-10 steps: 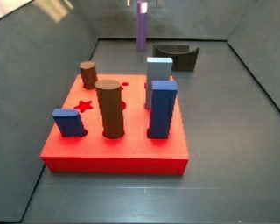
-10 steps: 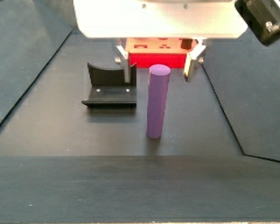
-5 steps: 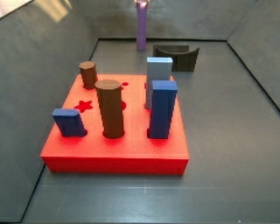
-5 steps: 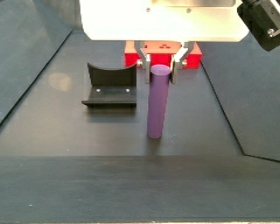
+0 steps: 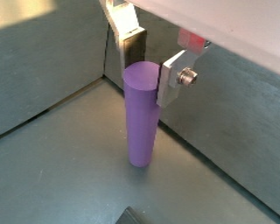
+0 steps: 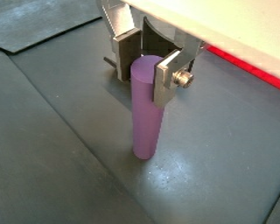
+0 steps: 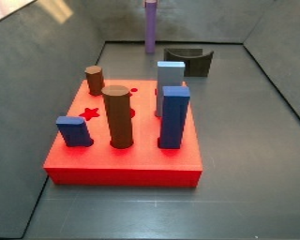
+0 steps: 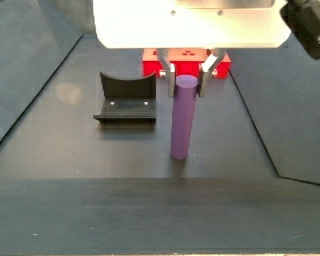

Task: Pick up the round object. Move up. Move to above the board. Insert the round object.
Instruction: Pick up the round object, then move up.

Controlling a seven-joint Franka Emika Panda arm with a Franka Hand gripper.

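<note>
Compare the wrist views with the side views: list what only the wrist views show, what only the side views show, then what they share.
Only the wrist views: no further object.

Only the side views: the thick red board top with its blue and brown pegs.

Shared: the pincer, its silver fingers flanking the top of the tall purple cylinder, which stands on the floor, and the dark curved fixture.

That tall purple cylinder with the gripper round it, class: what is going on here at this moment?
A single robot arm has its gripper down over the top of the tall, smooth purple cylinder, which stands upright on the dark floor. The jaws sit either side of its upper end; whether they are pressing it cannot be told. The thick square red board, carrying blue and brown pegs, lies apart from it. The dark grey curved piece stands beside the cylinder.
</note>
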